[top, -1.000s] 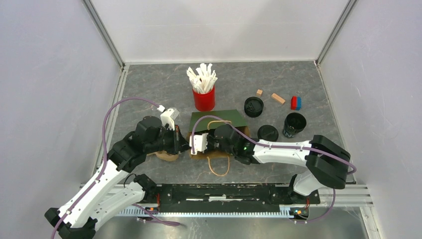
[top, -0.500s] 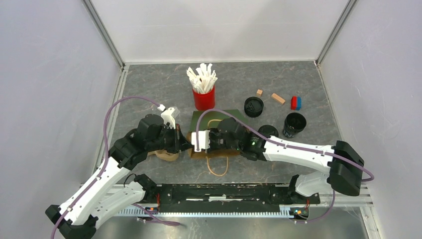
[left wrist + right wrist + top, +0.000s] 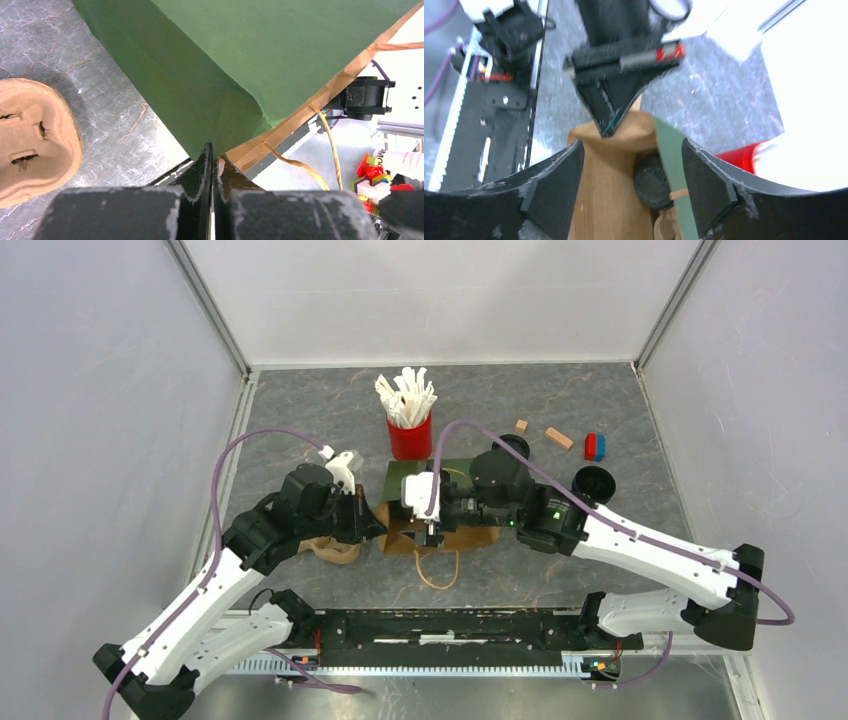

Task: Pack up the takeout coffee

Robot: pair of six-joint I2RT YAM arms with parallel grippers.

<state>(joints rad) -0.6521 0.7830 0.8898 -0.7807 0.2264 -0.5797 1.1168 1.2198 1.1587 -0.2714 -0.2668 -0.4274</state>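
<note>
As seen from above, shows two white arms meeting at centre frame over a green paper bag [image 3: 398, 480] lying on the grey bench [image 3: 300, 410]. Shows the left hand [image 3: 368, 525] pressed together, pinching the bag's green corner, beside a brown pulp cup carrier [image 3: 335, 551]. Shows the right hand [image 3: 631, 145] spread wide over the bag's brown end, gripping nothing. Places the black cup [image 3: 592, 483] upright and open-topped at right of centre, well apart from the bag. Catches, in the right wrist view, a round black disc [image 3: 653, 181] between brown paper and green wall; cannot tell whether lid or cup. Sets a red cup of white sticks [image 3: 410, 435] just above the bag.
</note>
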